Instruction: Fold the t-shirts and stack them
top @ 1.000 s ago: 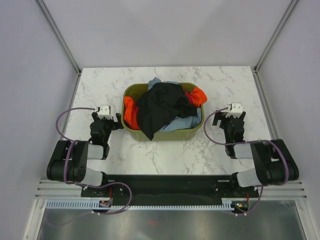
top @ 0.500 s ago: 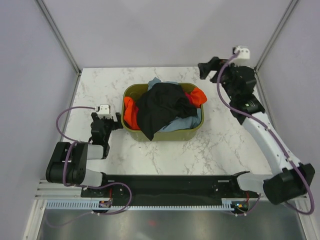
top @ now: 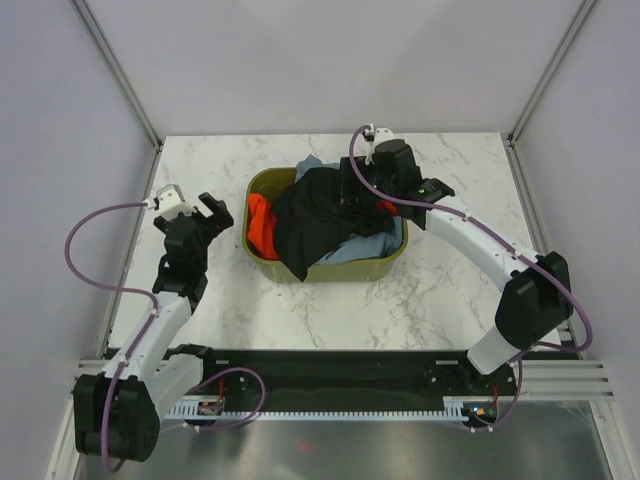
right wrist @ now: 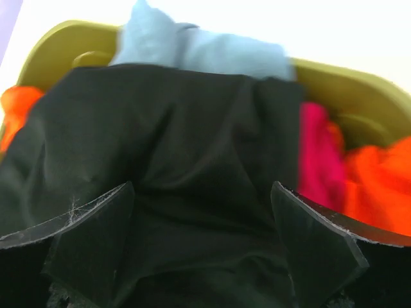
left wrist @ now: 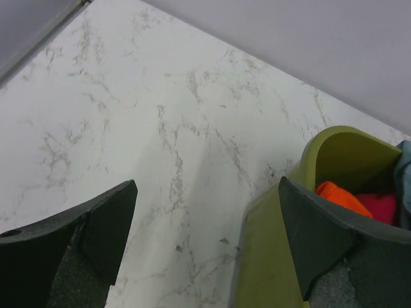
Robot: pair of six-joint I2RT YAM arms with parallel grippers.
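The olive-green basket (top: 260,188) stands mid-table, piled with t-shirts. A large black shirt (top: 315,220) lies on top and hangs over the front rim. Orange (top: 262,225), light grey-blue (top: 360,247) and magenta-pink (right wrist: 314,154) shirts show under it. My right gripper (top: 352,192) is open over the black shirt (right wrist: 192,167), its jaws either side of a fold. My left gripper (top: 215,210) is open and empty, above the table just left of the basket (left wrist: 270,256), whose left end shows the orange shirt (left wrist: 334,192).
The white marble table (top: 430,290) has grey walls at the back and both sides. A metal rail runs along the near edge by the arm bases. A purple cable loops from each arm.
My right arm swung from the far right corner in over the basket and now hangs above the black shirt. My left arm rose from its rest and stayed left of the basket.
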